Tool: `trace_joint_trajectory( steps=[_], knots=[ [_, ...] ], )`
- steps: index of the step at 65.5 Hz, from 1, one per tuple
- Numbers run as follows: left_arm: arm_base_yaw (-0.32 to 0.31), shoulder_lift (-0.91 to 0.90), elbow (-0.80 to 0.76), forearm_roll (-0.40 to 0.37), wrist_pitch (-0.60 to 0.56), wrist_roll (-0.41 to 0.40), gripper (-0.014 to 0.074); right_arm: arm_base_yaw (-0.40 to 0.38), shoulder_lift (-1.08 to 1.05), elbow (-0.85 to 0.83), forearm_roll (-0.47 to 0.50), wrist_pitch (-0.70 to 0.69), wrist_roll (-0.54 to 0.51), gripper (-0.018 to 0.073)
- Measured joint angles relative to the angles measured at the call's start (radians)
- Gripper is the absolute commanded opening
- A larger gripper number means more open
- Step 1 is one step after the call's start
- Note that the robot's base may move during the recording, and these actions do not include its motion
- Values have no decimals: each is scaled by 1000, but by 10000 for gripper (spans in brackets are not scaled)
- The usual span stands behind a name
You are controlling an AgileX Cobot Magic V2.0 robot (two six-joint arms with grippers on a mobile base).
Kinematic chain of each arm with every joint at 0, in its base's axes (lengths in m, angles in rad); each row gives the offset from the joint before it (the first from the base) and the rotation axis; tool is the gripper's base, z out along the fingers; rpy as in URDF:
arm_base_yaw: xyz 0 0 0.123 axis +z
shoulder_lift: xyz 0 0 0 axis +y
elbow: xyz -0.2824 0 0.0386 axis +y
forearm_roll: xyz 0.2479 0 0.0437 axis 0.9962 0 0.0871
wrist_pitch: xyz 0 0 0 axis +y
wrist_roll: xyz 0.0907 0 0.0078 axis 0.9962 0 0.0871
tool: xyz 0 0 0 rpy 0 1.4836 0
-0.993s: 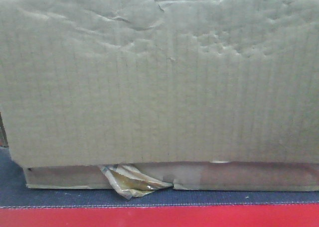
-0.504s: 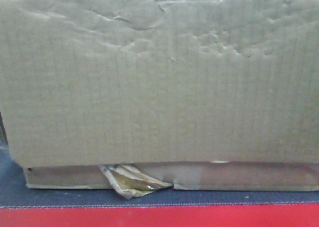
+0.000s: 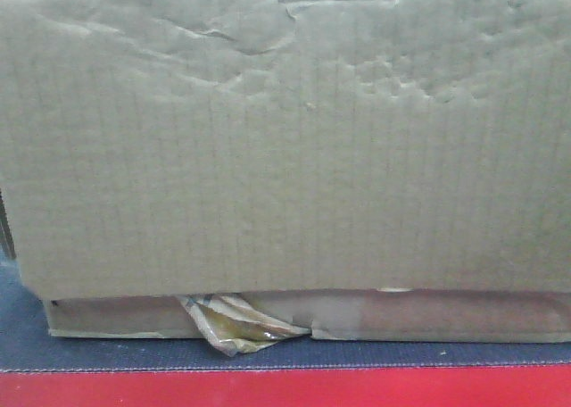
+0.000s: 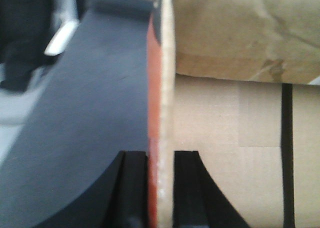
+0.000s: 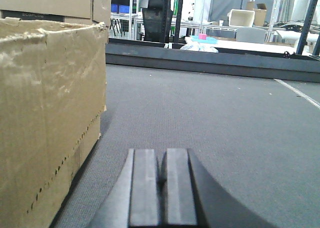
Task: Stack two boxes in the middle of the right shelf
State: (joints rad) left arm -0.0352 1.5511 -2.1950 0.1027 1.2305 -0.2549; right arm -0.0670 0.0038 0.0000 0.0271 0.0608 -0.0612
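The big brown box with a dented face fills the front view. It rests on the thin flat box, which has glossy tape crumpled at its front. Both sit on a dark grey mat with a red edge. In the left wrist view my left gripper has its jaws pressed on either side of a thin red and pale edge, with cardboard to its right. My right gripper is shut and empty, low over grey matting, with a cardboard box just to its left. The steel shelf is out of view.
In the right wrist view a dark rail bounds the far side of the grey surface. Beyond it are an office chair and tables. Another cardboard box stands behind the near one.
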Motion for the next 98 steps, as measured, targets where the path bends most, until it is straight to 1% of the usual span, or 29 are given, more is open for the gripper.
trace_joint_trajectory(
  steps=[2, 3, 9, 10, 11, 15, 21, 25, 30, 35, 39, 44, 56, 69, 76, 86, 89, 94, 96, 98],
  knots=[
    [-42, -2, -6, 22, 0, -27, -111, 0, 0, 0, 0, 0, 0, -161],
    [-74, -2, -8, 31, 0, -37, -111, 0, 0, 0, 0, 0, 0, -161],
    [-205, 3, -3, 79, 2, -85, -111, 0, 0, 0, 0, 0, 0, -161],
    [-237, 5, 0, 88, 2, -95, -111, 0, 0, 0, 0, 0, 0, -161],
    [-269, 9, 7, 103, 2, -104, -111, 0, 0, 0, 0, 0, 0, -161],
    [-356, 21, 28, 153, 2, -150, -111, 0, 0, 0, 0, 0, 0, -161],
    [-444, 48, 79, 220, 4, -226, -111, 0, 0, 0, 0, 0, 0, -161],
    [-481, 70, 116, 252, 6, -278, -111, 0, 0, 0, 0, 0, 0, -161],
    [-526, 94, 179, 270, 6, -329, -111, 0, 0, 0, 0, 0, 0, -161],
    [-549, 109, 237, 272, 6, -352, -111, 0, 0, 0, 0, 0, 0, -161],
    [-562, 120, 292, 253, 6, -371, -111, 0, 0, 0, 0, 0, 0, -161],
    [-563, 126, 340, 227, 6, -383, -111, 0, 0, 0, 0, 0, 0, -161],
    [-563, 152, 446, 203, 6, -393, -111, 0, 0, 0, 0, 0, 0, -161],
    [-563, 190, 482, 159, -38, -395, -111, 0, 0, 0, 0, 0, 0, -161],
    [-563, 204, 482, 151, -61, -396, -111, 0, 0, 0, 0, 0, 0, -161],
    [-563, 214, 482, 151, -65, -397, -107, 0, 0, 0, 0, 0, 0, -161],
    [-563, 216, 482, 151, -65, -397, -85, 0, 0, 0, 0, 0, 0, -161],
    [-563, 216, 482, 151, -68, -399, 6, 0, 0, 0, 0, 0, 0, -161],
    [-563, 216, 482, 151, -68, -399, 62, 0, 0, 0, 0, 0, 0, -161],
    [-563, 216, 482, 151, -68, -399, 97, 0, 0, 0, 0, 0, 0, -161]
  ],
)
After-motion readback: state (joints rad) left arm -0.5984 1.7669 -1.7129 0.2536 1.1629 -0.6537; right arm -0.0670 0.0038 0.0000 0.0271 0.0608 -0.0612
